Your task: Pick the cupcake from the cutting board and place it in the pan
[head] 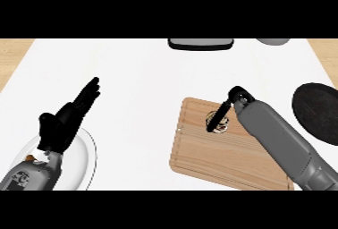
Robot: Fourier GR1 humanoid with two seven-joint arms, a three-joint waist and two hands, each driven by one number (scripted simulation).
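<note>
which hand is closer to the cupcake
Right. The right hand is over the cupcake on the cutting board, fingers curling around it; the left hand rests far off, above the plate.

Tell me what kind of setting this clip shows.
Most likely a kitchen counter: a wooden cutting board with a cupcake on it, a dark pan at the right, and a white plate at the left.

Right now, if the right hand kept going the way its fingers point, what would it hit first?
The right hand points down at the cupcake on the cutting board, so the cupcake likely comes first; height above it is unclear.
</note>
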